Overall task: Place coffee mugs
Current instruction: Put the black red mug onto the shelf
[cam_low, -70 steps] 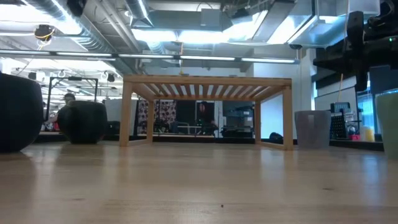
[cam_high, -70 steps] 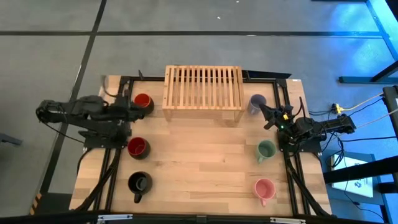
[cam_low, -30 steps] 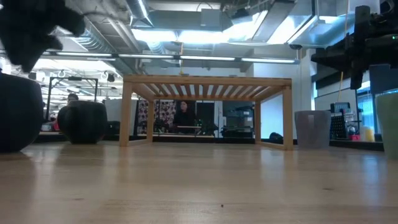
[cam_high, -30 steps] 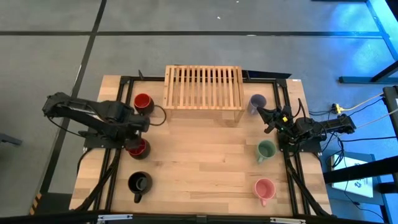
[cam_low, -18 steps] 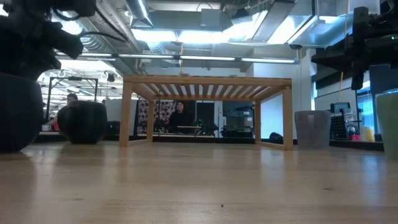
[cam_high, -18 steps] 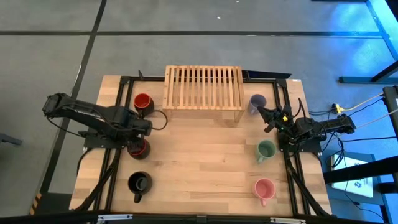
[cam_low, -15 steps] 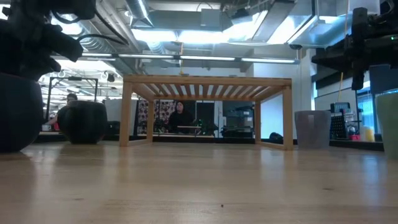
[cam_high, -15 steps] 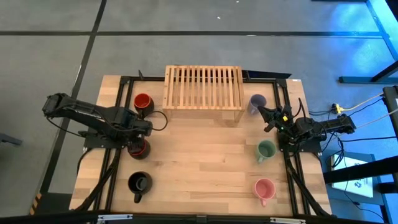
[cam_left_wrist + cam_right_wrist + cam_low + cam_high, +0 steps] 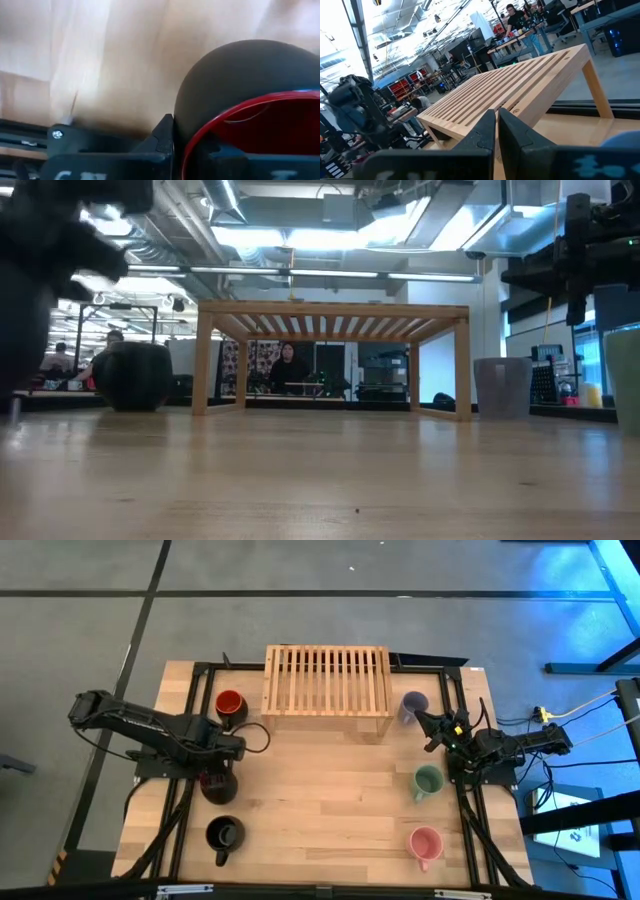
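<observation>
- While the left gripper (image 9: 222, 772) hangs over the left side of the table (image 9: 320, 800), its fingers pinch the dark red mug (image 9: 250, 95); in the left wrist view one finger (image 9: 162, 137) presses the mug's outer wall, with the red rim just inside it.
- Behind that gripper, toward the wooden rack (image 9: 327, 682), stands the red-orange mug (image 9: 229, 704); nearer the front edge, just beyond the held mug, sits the black mug (image 9: 223, 834).
- The right gripper (image 9: 432, 730) waits at the right edge with its fingers (image 9: 485, 131) pressed together, holding nothing.
- Just ahead of the right gripper, beside the rack's right end, is the lavender-blue mug (image 9: 412, 705).
- To its other side, toward the front, lie the green mug (image 9: 427, 782) and then the pink mug (image 9: 425, 843), both apart from it.
- In the low view a person (image 9: 288, 368) shows in the room behind the rack.
</observation>
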Motion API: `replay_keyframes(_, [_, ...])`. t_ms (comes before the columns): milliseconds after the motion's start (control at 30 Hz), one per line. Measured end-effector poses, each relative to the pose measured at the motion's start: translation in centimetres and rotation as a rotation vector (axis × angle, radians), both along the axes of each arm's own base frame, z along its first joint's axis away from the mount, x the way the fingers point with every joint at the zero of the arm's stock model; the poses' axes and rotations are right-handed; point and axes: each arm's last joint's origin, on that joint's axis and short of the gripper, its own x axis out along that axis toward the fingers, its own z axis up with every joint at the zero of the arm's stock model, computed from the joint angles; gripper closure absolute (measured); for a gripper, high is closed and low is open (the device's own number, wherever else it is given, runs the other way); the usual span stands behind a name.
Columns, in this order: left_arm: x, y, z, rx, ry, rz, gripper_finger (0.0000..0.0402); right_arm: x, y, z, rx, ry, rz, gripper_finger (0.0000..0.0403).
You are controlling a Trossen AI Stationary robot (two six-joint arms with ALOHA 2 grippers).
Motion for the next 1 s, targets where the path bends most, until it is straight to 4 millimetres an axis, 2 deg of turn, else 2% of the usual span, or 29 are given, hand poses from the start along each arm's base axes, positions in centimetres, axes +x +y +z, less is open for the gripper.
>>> replay_keyframes(200, [1.0,0.0,6.3,-0.005,-0.106,0.116,0.0386,0.0,0.0,0.0,-0.004,0.003,-0.002,0.0393])
replay_keyframes(333, [1.8,0.7,10.5,0.037,-0.171,0.248,0.0386,0.0,0.0,0.0,-0.004,0.002,-0.002,0.0393])
replay_keyframes(500, [3.3,2.4,15.1,0.131,-0.177,0.371,0.0386,0.0,0.0,0.0,-0.003,0.000,0.004,0.0393])
replay_keyframes(667, [5.8,5.3,18.3,0.176,-0.263,0.454,0.0386,0.1,0.1,0.0,-0.011,0.004,0.045,0.0393])
replay_keyframes(767, [7.3,7.0,19.1,0.212,-0.281,0.482,0.0386,0.1,0.2,0.0,-0.015,0.006,0.076,0.0393])
replay_keyframes(833, [9.0,7.5,19.4,0.197,-0.323,0.434,0.0386,0.2,0.3,-0.2,-0.023,0.023,0.113,0.0393])
replay_keyframes(900, [10.9,7.0,18.7,0.167,-0.308,0.349,0.0386,0.3,0.4,-0.3,-0.026,0.034,0.158,0.0393])
replay_keyframes(1000, [13.6,5.1,16.1,0.144,-0.184,0.206,0.0386,0.4,0.5,-0.6,-0.013,0.053,0.198,0.0393])
